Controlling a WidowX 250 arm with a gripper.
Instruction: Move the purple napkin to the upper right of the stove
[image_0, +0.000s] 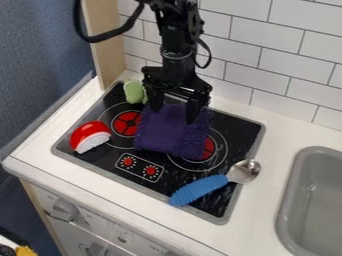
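The black gripper (176, 111) hangs down over the back edge of the purple napkin, its two fingers spread apart. The purple napkin (172, 131) lies on the middle of the black stove top (127, 175), covering part of the right burner and touching the edge of the left one. Whether the fingertips touch the cloth, I cannot tell.
A light green object (134, 92) sits at the stove's back left corner. A red and white piece (90, 136) is at the left edge. A spoon with a blue handle (199, 190) crosses the front right. The grey sink (288, 200) is at the right, tiled wall behind.
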